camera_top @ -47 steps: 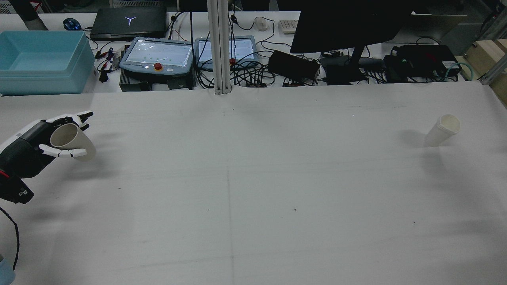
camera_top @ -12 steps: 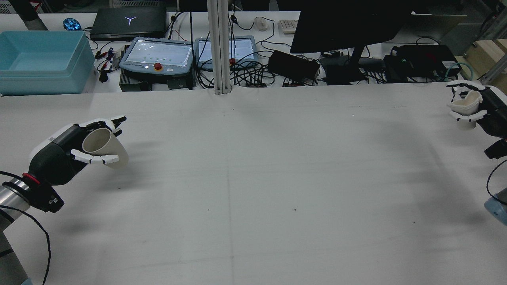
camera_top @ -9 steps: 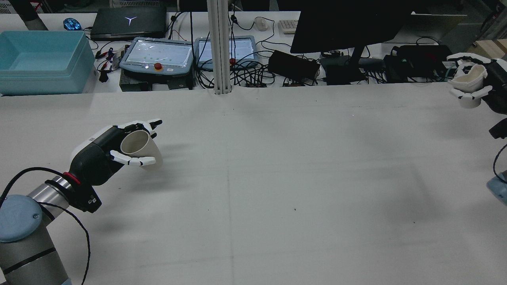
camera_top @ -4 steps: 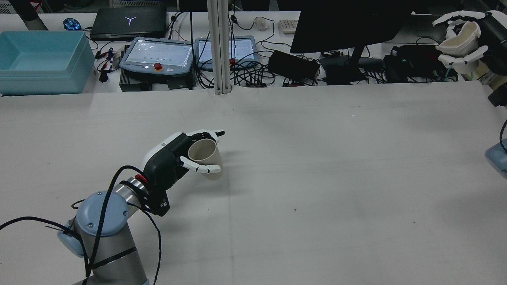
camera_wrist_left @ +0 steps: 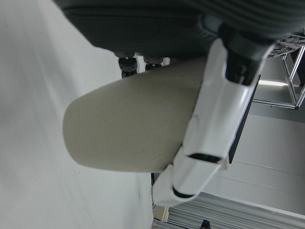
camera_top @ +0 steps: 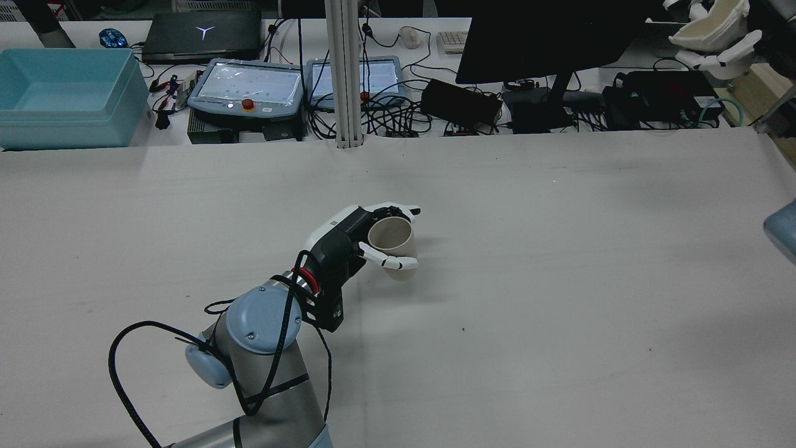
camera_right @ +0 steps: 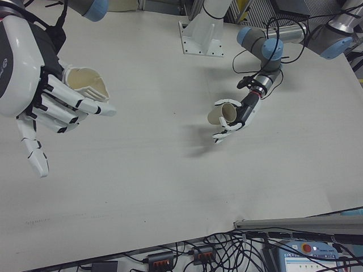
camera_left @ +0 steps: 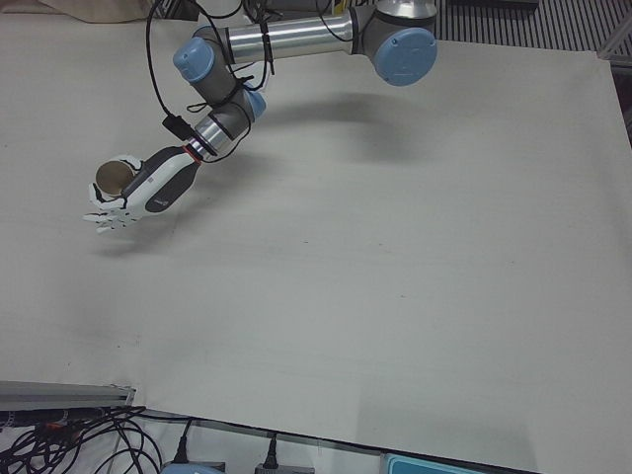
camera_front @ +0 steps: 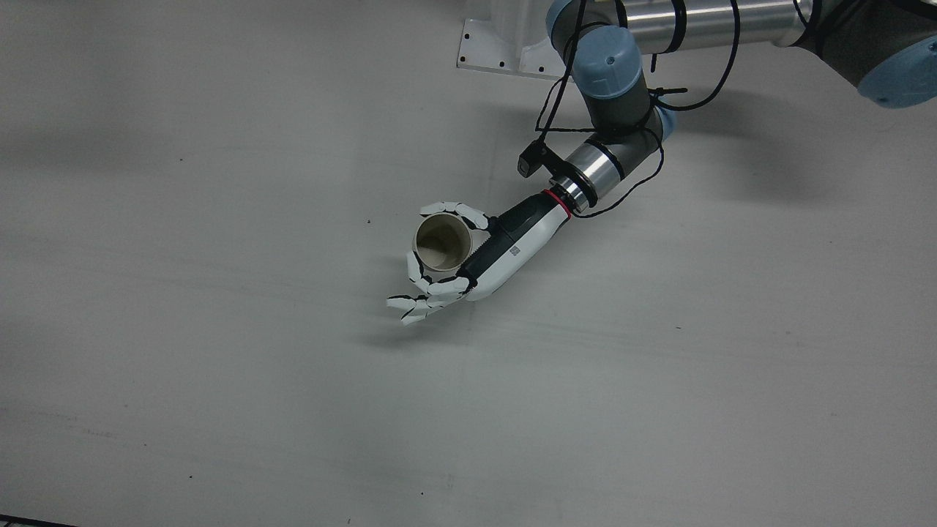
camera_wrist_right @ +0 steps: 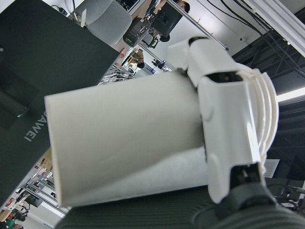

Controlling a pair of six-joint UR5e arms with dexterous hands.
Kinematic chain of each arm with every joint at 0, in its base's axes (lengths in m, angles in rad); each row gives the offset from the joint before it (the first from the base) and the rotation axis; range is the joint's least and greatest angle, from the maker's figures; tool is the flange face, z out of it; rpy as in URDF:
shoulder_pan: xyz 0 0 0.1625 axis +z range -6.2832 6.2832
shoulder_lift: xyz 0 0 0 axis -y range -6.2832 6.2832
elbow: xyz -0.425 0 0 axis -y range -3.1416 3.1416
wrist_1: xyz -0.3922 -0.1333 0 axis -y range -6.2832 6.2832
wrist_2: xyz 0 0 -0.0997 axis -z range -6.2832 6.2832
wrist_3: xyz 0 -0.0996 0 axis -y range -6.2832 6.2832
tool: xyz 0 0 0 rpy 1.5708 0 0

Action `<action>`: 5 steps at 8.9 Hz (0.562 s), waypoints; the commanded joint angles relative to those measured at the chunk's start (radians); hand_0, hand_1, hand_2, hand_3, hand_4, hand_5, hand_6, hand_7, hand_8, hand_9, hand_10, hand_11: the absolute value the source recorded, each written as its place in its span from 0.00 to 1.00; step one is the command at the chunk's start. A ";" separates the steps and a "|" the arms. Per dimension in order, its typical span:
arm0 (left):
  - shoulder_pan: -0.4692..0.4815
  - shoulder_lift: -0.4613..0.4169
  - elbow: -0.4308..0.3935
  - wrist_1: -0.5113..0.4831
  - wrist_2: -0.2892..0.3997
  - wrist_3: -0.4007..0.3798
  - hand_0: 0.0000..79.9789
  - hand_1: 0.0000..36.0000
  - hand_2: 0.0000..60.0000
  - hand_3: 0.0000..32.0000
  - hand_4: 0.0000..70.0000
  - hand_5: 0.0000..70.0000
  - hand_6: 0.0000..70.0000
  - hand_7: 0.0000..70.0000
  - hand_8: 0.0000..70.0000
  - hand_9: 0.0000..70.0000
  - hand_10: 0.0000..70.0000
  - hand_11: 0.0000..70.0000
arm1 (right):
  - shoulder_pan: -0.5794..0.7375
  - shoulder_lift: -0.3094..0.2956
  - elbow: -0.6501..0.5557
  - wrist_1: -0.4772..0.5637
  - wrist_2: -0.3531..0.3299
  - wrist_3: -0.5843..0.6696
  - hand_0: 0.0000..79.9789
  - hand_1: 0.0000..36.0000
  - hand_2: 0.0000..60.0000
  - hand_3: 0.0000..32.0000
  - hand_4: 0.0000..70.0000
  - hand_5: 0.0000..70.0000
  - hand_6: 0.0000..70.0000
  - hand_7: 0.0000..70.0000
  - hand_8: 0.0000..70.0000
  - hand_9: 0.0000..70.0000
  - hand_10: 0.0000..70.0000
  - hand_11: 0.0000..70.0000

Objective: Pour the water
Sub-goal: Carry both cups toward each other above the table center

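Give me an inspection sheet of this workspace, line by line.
Surface: white table, bare, faint scuffs.
Job's things: beige cup near table centre; white cup, rim squashed, held high.
Clutter: nothing seen on the table.
Hands: left hand shut on the beige cup; right hand shut on the white cup.
Cables: black cable looping off the left arm.
Surroundings: blue bin, teach pendants, monitor behind.

Robotics lab: teach pendants [camera_top: 249, 87], cabling [camera_top: 385, 112]

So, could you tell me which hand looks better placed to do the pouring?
Probably the right hand: it holds its squeezed cup high, above the left hand, whose cup sits low and open-mouthed near the table's middle.
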 commanded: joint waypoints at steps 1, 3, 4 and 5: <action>0.004 -0.116 0.062 -0.006 0.003 0.032 1.00 1.00 1.00 0.00 0.86 1.00 0.32 0.27 0.19 0.12 0.11 0.21 | -0.032 0.054 0.089 -0.094 0.007 -0.108 1.00 1.00 0.66 0.00 0.65 0.37 1.00 1.00 0.77 1.00 0.07 0.15; 0.001 -0.171 0.069 0.008 0.009 0.092 1.00 1.00 1.00 0.00 0.89 1.00 0.34 0.28 0.19 0.12 0.11 0.21 | -0.095 0.101 0.166 -0.204 0.007 -0.190 1.00 1.00 0.70 0.00 0.74 0.37 1.00 1.00 0.76 0.98 0.04 0.12; -0.004 -0.205 0.069 0.025 0.014 0.142 1.00 1.00 1.00 0.00 0.91 1.00 0.34 0.29 0.19 0.12 0.11 0.21 | -0.135 0.133 0.224 -0.286 0.007 -0.251 1.00 1.00 0.74 0.00 0.78 0.38 1.00 1.00 0.76 0.99 0.04 0.12; -0.015 -0.234 0.069 0.037 0.031 0.195 1.00 1.00 1.00 0.00 0.92 1.00 0.35 0.30 0.20 0.13 0.11 0.21 | -0.165 0.152 0.258 -0.343 0.007 -0.282 1.00 1.00 0.82 0.00 0.83 0.39 1.00 1.00 0.75 0.98 0.03 0.10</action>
